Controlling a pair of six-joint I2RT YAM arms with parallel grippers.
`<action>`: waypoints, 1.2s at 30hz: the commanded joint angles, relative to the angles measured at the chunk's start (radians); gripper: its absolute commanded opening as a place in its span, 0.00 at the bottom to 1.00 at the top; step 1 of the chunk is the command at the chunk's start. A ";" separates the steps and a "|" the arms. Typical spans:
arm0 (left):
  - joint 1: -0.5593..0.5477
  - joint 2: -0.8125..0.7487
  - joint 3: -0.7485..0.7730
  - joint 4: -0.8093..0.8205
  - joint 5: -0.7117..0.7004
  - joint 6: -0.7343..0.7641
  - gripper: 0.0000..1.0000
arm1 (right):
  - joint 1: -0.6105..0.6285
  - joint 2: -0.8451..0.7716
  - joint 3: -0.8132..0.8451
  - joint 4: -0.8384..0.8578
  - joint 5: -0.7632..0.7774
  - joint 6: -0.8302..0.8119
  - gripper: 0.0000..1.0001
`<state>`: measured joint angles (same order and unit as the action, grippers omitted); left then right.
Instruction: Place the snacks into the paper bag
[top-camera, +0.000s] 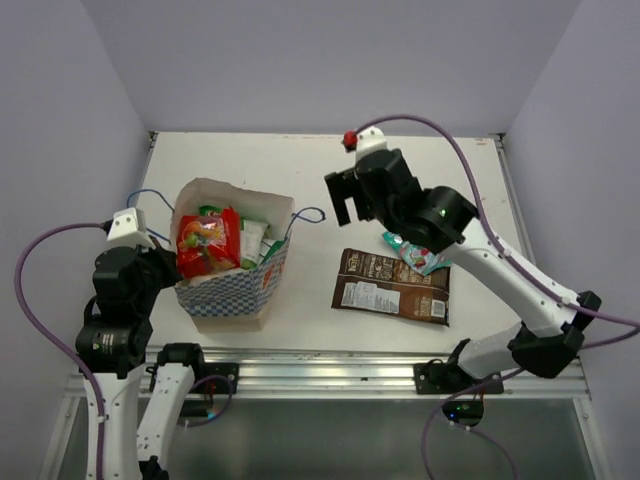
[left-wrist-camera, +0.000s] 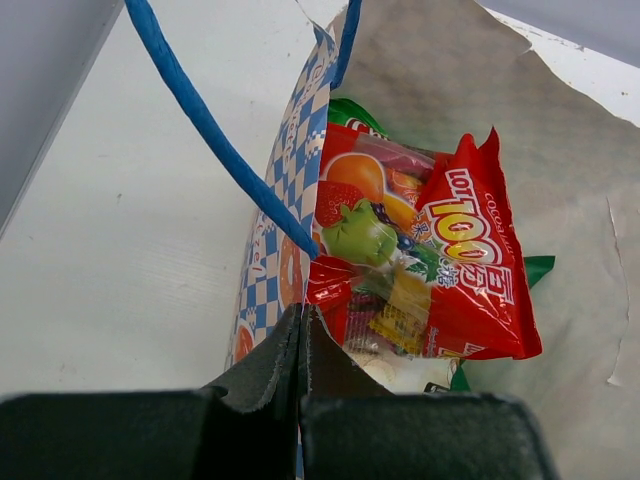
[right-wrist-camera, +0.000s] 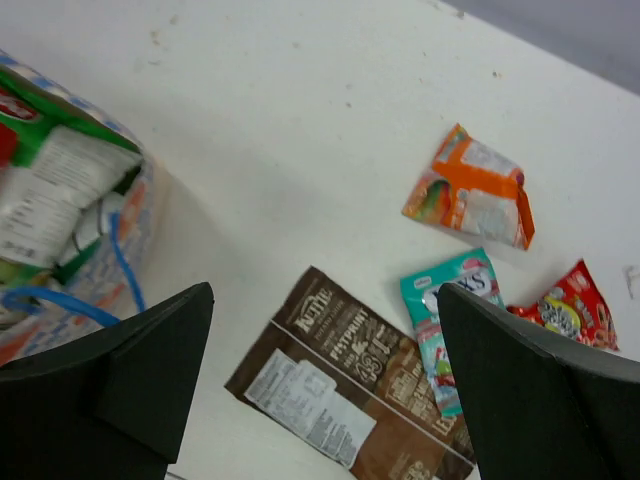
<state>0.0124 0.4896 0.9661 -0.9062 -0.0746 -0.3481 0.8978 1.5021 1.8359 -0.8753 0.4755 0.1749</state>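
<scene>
The paper bag stands at the left with its mouth open. Inside lie a red snack packet and green-white chip bags. My left gripper is shut on the bag's left rim, just below a blue cord handle. My right gripper hangs open and empty above the table between the bag and a brown snack bag. A teal pack, an orange pack and a small red pack lie beyond the brown bag.
The table is white, with grey walls close on three sides. A metal rail runs along its near edge. A small red knob sits on the right gripper's mount. The right arm stretches over the right half of the table.
</scene>
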 joint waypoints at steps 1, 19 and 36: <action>-0.002 -0.008 -0.012 0.062 0.039 0.011 0.00 | 0.015 -0.055 -0.360 -0.004 0.042 0.128 0.99; -0.002 0.012 -0.007 0.067 0.070 0.034 0.00 | -0.062 0.055 -0.991 0.484 -0.282 0.330 0.99; -0.002 0.000 -0.007 0.078 0.070 0.051 0.00 | -0.100 0.037 -0.622 0.126 -0.030 0.266 0.00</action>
<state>0.0124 0.4957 0.9516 -0.8841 -0.0479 -0.3157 0.7937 1.6180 1.0088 -0.5838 0.2771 0.4736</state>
